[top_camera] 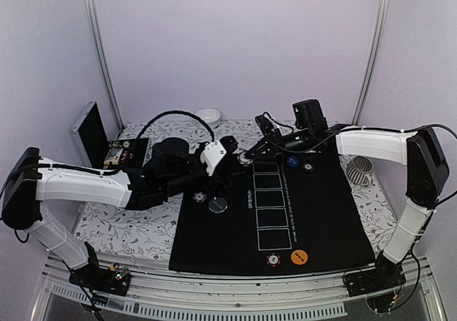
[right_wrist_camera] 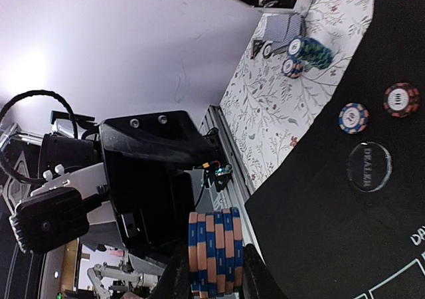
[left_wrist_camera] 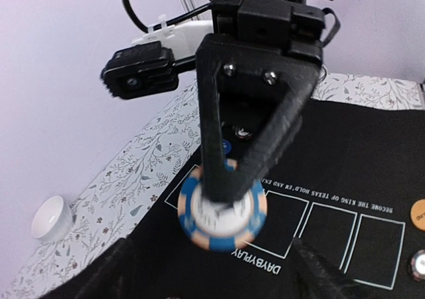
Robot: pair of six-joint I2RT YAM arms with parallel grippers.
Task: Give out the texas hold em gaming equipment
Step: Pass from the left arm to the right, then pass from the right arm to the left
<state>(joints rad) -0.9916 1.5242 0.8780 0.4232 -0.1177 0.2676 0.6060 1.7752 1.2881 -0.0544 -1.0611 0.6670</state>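
Inspecting both arms, we find the right jaws closed on a blue-and-orange chip stack (right_wrist_camera: pixel 212 252), held above the black mat's (top_camera: pixel 321 214) far left corner; the left jaws stand wide, apart from it.

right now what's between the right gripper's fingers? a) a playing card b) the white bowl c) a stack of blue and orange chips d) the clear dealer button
c: the right wrist view shows a stack of blue and orange chips held on edge between the fingers of the right gripper.
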